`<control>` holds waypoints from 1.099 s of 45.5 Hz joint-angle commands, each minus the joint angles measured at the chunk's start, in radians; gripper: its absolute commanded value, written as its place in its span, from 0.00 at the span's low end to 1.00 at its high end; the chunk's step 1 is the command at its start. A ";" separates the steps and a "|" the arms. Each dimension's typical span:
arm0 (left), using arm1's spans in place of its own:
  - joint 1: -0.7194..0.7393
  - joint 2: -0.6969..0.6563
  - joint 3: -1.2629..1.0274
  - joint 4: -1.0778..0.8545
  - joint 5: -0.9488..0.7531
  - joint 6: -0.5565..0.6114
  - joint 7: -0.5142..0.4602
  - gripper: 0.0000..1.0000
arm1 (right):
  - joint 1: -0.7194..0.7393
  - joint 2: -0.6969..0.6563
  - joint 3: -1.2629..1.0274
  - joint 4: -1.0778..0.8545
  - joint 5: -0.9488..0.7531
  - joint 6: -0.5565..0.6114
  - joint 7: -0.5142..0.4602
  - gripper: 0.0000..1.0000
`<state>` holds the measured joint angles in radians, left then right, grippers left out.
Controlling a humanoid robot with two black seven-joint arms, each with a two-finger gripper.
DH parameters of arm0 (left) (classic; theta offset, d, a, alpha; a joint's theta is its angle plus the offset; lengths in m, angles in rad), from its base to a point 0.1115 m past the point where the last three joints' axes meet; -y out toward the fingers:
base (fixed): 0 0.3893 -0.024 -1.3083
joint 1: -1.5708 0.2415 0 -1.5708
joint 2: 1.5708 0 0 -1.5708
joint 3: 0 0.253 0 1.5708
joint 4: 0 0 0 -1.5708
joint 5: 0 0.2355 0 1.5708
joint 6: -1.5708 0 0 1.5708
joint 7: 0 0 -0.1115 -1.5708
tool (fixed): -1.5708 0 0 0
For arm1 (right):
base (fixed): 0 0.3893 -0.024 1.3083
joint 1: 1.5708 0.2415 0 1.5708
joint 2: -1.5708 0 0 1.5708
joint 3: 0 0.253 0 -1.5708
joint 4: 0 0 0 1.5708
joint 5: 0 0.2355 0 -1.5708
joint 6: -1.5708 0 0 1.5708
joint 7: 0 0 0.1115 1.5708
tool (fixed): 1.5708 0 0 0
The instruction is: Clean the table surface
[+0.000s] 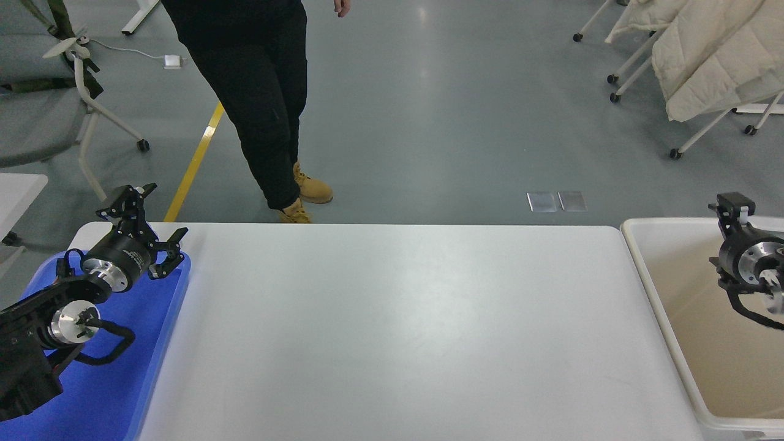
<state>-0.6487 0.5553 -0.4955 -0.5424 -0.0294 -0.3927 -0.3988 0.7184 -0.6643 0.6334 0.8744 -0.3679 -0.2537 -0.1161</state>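
Over cream bin point(686, 343), my right fingers point(730, 211) hang, grip state unclear. My left fingers point(145, 228) spread wide, empty, above blue tray point(122, 398). Tabletop point(398, 331) between them.

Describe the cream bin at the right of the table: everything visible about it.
The cream bin is a rectangular open-topped tub of smooth, plastic-looking material with a rolled white rim and rounded corners. It stands upright against the right end of the table surface, cut off by the picture's right and bottom edges. Its visible inner walls and floor show nothing lying inside. The right gripper hangs above its far part; whether it touches the bin cannot be told.
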 commanded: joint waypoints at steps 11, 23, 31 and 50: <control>0.000 0.000 0.000 -0.001 0.000 0.000 0.000 1.00 | -0.140 0.308 0.341 0.104 -0.003 0.013 0.148 1.00; 0.001 0.000 0.000 -0.001 0.000 0.000 -0.002 1.00 | -0.212 0.502 0.422 0.101 -0.124 0.126 0.346 1.00; 0.000 0.000 0.000 -0.001 0.000 0.000 0.000 1.00 | -0.241 0.571 0.411 0.094 -0.250 0.203 0.420 1.00; 0.000 0.000 0.000 -0.001 -0.001 0.000 -0.002 1.00 | -0.258 0.664 0.436 0.003 -0.272 0.223 0.466 1.00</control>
<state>-0.6486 0.5553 -0.4955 -0.5427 -0.0292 -0.3927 -0.3993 0.4726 -0.0575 1.0496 0.9253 -0.6176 -0.0470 0.3185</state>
